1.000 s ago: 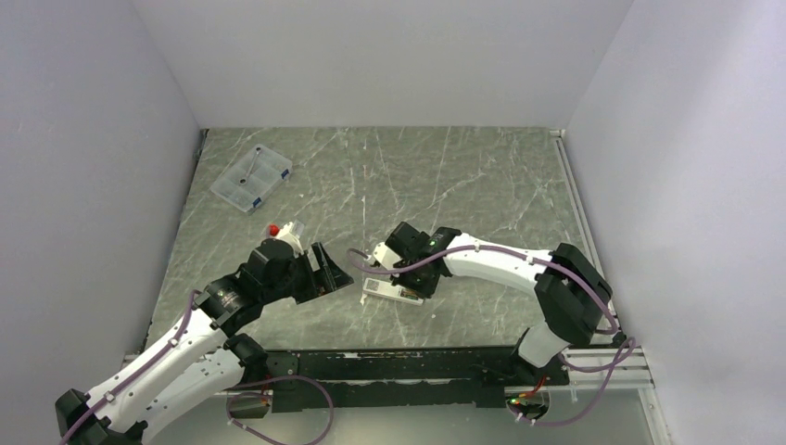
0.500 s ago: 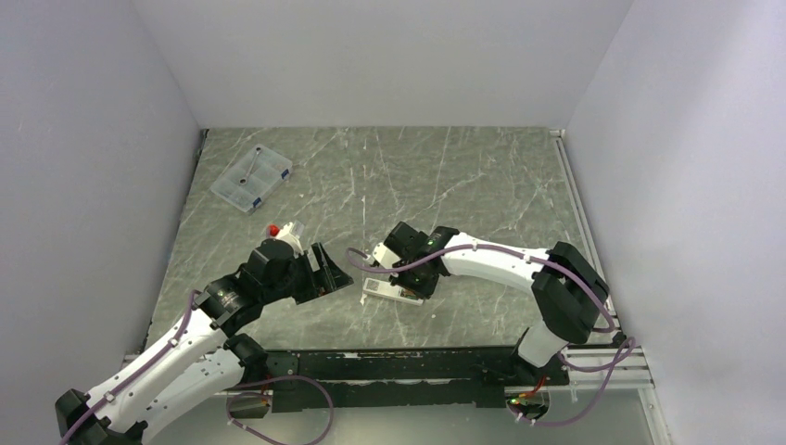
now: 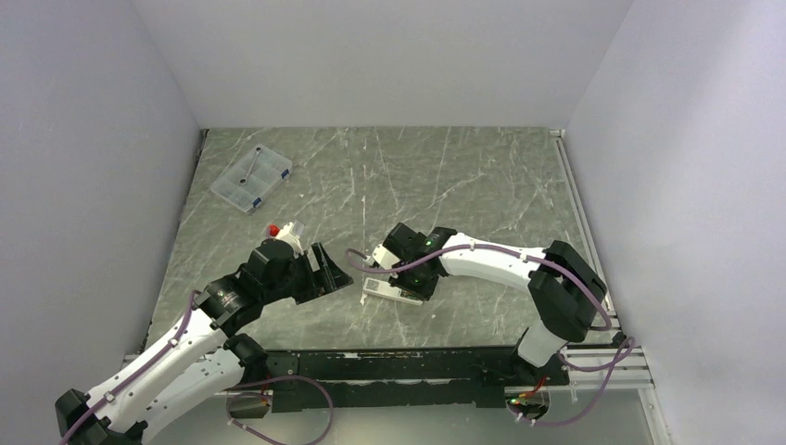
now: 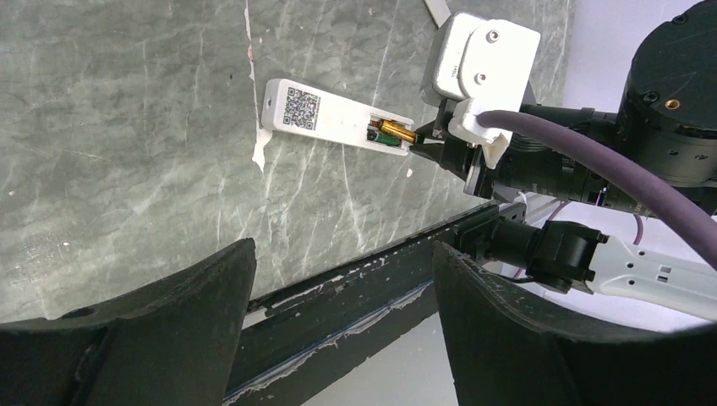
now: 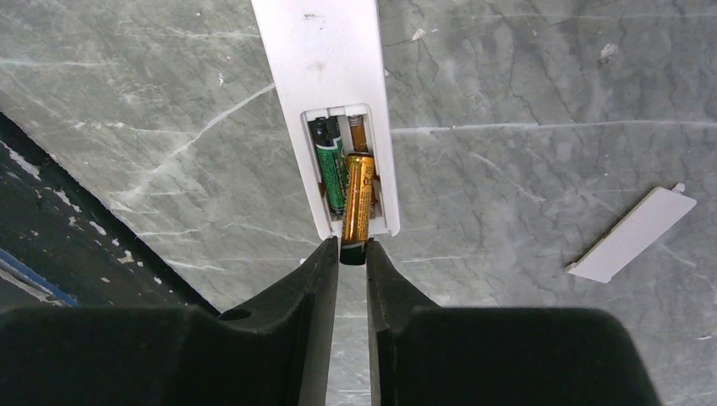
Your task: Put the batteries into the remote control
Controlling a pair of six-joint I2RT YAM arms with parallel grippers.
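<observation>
The remote control (image 5: 325, 51) lies face down on the table, its battery bay open toward me. In the bay the dark green battery (image 5: 330, 165) lies flat at the left. Beside it the copper-orange battery (image 5: 358, 199) sticks out past the remote's end. My right gripper (image 5: 353, 254) has its fingertips pressed on both sides of that battery's dark end. In the left wrist view the remote (image 4: 338, 123) and the copper-orange cell (image 4: 396, 130) show from the side. My left gripper (image 4: 342, 254) hangs open and empty to the left of the remote (image 3: 385, 291).
The flat white cover piece (image 5: 632, 234) lies on the table right of the remote. A clear plastic compartment box (image 3: 251, 178) sits at the back left. A small red-capped item (image 3: 274, 229) lies behind the left gripper. The black rail (image 3: 389, 363) runs along the near edge.
Almost nothing has moved. The right gripper stays at the remote's end with the copper-orange battery between its tips, and the left arm holds still.
</observation>
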